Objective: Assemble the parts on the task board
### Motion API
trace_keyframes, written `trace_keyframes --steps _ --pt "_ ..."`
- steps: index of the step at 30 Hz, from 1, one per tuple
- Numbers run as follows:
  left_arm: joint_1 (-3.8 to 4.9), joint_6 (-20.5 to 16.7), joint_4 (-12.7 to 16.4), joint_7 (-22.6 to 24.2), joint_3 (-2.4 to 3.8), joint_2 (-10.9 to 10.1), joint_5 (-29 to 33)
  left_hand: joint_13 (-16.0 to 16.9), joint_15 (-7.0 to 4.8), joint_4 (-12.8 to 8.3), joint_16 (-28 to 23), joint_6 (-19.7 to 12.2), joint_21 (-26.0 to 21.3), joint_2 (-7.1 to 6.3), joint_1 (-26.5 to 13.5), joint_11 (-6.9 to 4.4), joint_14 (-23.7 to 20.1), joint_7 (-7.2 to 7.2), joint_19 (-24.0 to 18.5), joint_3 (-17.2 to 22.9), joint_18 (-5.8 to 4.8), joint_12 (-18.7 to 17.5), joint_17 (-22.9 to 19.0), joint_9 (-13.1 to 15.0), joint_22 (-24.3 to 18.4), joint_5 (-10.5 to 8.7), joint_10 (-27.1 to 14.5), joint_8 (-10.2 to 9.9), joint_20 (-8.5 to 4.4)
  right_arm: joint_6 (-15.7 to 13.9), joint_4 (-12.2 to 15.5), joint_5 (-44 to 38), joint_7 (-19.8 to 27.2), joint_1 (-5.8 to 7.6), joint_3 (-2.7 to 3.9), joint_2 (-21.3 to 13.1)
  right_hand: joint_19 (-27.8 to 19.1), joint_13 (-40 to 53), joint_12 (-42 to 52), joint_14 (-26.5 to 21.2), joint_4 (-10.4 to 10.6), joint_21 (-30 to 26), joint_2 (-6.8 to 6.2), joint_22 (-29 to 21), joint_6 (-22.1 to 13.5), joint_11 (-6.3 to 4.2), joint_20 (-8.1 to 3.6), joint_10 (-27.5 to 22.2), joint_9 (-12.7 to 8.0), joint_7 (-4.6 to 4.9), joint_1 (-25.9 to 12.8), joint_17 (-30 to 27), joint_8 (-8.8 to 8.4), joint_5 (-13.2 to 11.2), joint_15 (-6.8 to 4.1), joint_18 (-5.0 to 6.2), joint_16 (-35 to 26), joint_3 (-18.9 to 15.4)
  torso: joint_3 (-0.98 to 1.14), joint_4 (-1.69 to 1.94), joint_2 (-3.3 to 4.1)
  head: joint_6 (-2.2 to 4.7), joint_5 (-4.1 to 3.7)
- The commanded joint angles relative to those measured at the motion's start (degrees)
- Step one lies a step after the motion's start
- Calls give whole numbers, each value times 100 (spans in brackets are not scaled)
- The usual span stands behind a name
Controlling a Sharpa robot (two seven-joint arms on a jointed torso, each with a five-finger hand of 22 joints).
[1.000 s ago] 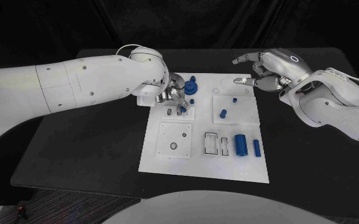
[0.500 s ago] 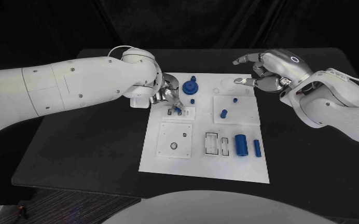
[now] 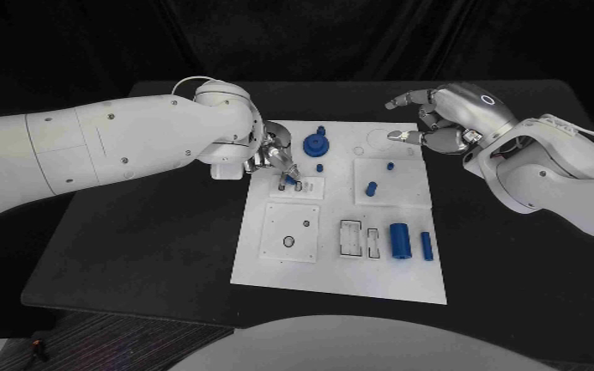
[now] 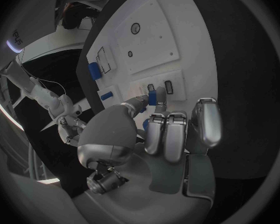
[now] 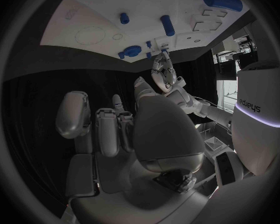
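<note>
White task board lies in the middle of your black table, and your left hand is over its upper-left area, fingers drawn together with their tips pinching a small blue part just above a small raised plate with 2 slots. From the left wrist view you can see that same blue part held between the thumb and a fingertip, right beside the 2 dark slots, while the other fingers sit curled side by side. Your right hand hovers over the board's upper-right corner with its fingers loosely curved and apart, holding nothing; the right wrist view shows those fingers standing separate with no part between them. On the board you have a blue gear-like piece standing near the top edge, a small blue peg just below it, and 2 short blue pieces on the square plate to the right. Lower down, a large blue cylinder and a slimmer blue cylinder lie side by side near the right edge, next to 2 rectangular outlines. A square plate with a small round hole sits at the lower left of the board.
</note>
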Motion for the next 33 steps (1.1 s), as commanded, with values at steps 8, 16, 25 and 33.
trace_keyframes --steps 8,16,25,33 --pt "-29 -87 25 23 3 -13 21 1505 1 30 15 39 -58 -6 -173 -14 594 13 -48 137 -40 15 1509 7 71 -14 610 -91 14 62 20 -33 -140 -20 4 2 -9 1111 -54 412 -51 -38 56 832 38 53 1 240 -13 0 25 860 4 64 36 60 -44 10 -9 -7 -2 0 11" --pt "-50 -94 28 -149 3 -11 335 1505 4 50 15 76 -66 -1 -229 -13 594 14 -50 197 -39 15 1509 -18 75 -1 610 -166 19 102 20 -33 -150 -28 4 2 -18 1076 -82 405 -82 -66 75 826 44 54 2 209 -26 2 60 837 -4 130 37 64 -66 8 -6 -7 3 0 10" --pt "-94 -124 15 -160 3 22 400 1505 2 52 15 112 -65 1 -250 -14 594 13 -41 231 -40 15 1509 -32 85 4 610 -204 19 118 17 -33 -153 -40 4 2 -24 1065 -92 403 -91 -87 82 821 46 54 3 199 -31 3 70 828 -7 156 38 67 -75 7 -6 0 2 0 2" --pt "-153 -101 -27 -117 3 75 410 1505 2 54 15 127 -69 4 -259 -15 594 13 -44 246 -39 15 1509 -38 83 7 610 -219 19 126 7 -33 -156 -46 4 3 -24 1063 -93 400 -96 -90 87 821 47 54 3 198 -34 3 76 821 -8 171 38 67 -83 6 -10 -5 3 0 24"
